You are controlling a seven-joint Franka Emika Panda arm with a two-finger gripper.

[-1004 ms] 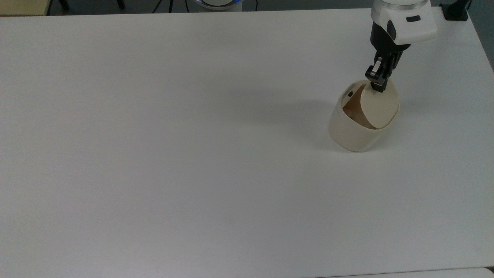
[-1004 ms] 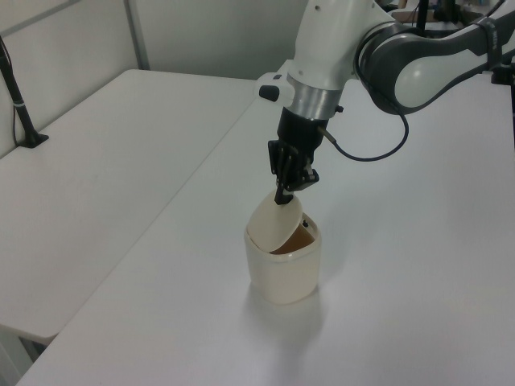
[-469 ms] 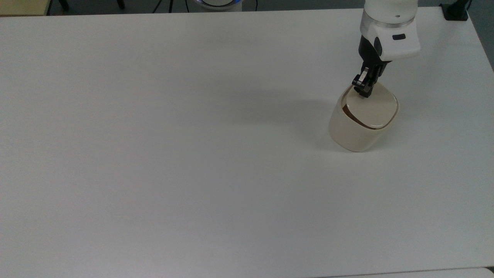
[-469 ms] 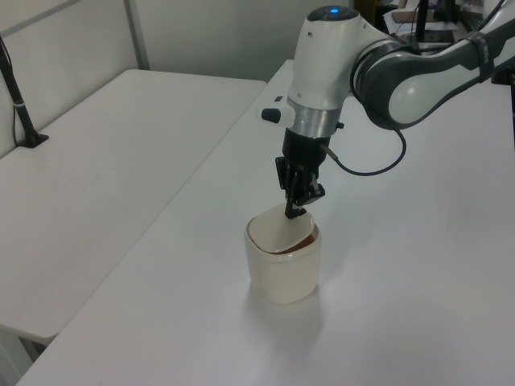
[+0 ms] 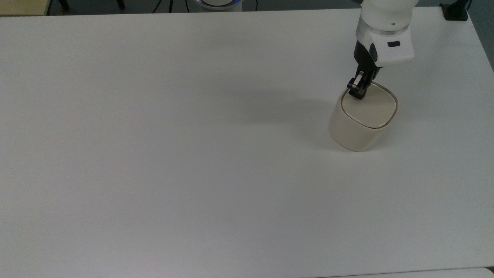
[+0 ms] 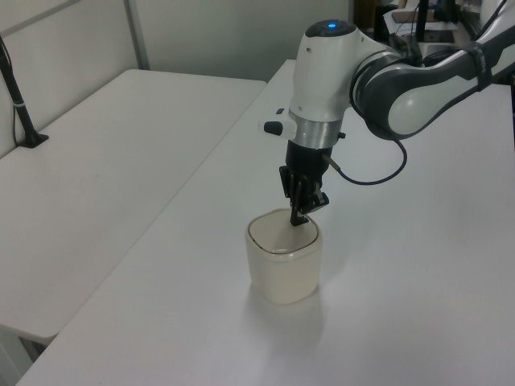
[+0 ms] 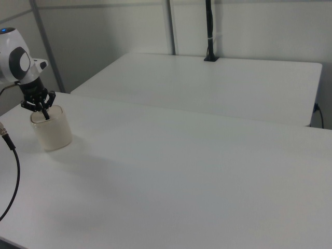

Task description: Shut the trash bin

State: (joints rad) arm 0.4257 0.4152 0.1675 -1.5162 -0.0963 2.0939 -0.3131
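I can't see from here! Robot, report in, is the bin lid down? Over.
Pincer shut, tip on the lid's edge. Trash bin lid lying flat, no brown inside showing. Nothing in the way on the table.

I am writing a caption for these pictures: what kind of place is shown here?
Probably a robotics lab or test room: a robot arm works at a bare white table holding one small trash bin, with partition panels behind.

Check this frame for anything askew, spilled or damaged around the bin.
Nothing stands out. The trash bin stands upright on the white table, its lid lying flat and level with the rim. The pincer rests its tip on the lid's edge nearest the arm. No spill or damage shows.
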